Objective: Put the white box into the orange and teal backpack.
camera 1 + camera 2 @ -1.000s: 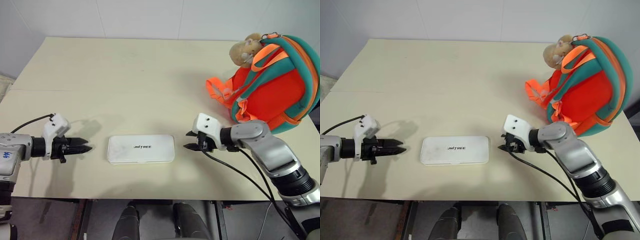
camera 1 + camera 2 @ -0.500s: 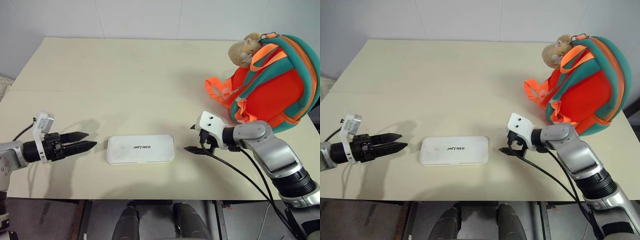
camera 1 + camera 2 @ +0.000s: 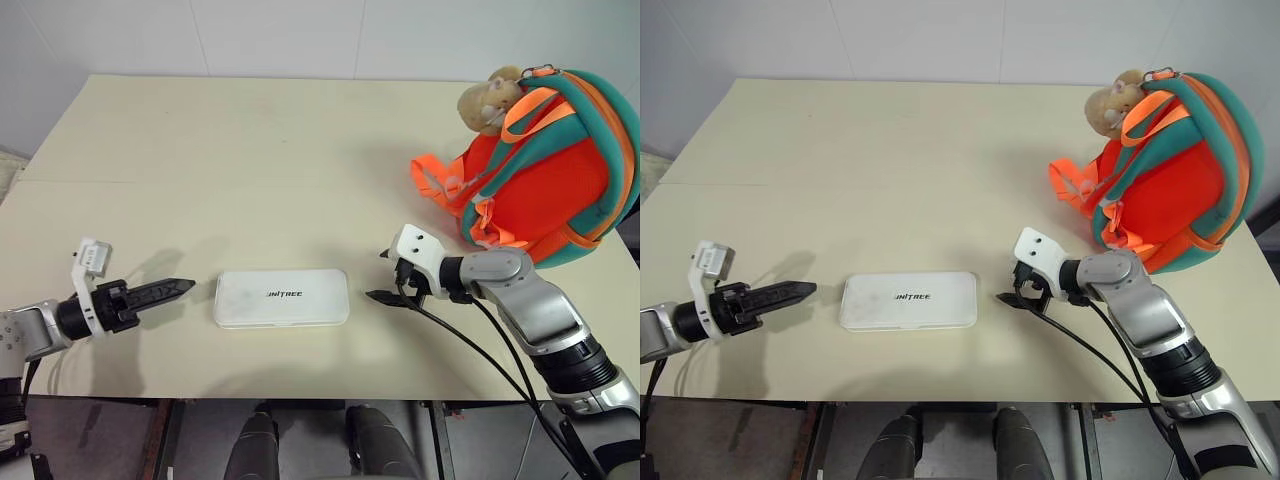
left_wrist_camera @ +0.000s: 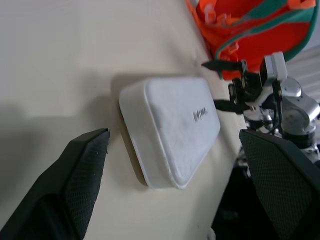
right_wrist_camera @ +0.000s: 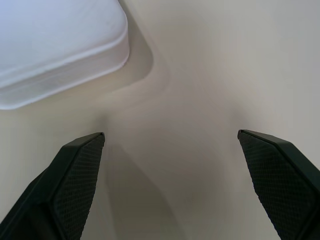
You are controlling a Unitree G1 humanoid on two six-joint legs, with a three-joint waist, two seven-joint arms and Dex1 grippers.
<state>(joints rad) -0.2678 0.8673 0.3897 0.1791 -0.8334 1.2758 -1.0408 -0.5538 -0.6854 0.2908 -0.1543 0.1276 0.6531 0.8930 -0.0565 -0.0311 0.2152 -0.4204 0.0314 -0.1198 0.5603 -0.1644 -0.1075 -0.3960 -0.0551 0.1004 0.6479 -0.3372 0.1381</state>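
While the white box (image 3: 282, 297) lies flat near the front edge of the table (image 3: 250, 150), untouched, we judge the task barely begun: nothing is lifted, and the orange and teal backpack (image 3: 540, 170) stands well apart at the far right, its opening not visible to us. Our left gripper (image 3: 172, 289) points at one short end of the box, our right gripper (image 3: 385, 278) at the other, both spread wide and empty. Grasping, carrying and inserting all remain. Glossy and hard, the box is a rounded rectangle with small dark lettering. Soft and domed, the backpack carries woven straps and a plush hamster toy (image 3: 487, 100).
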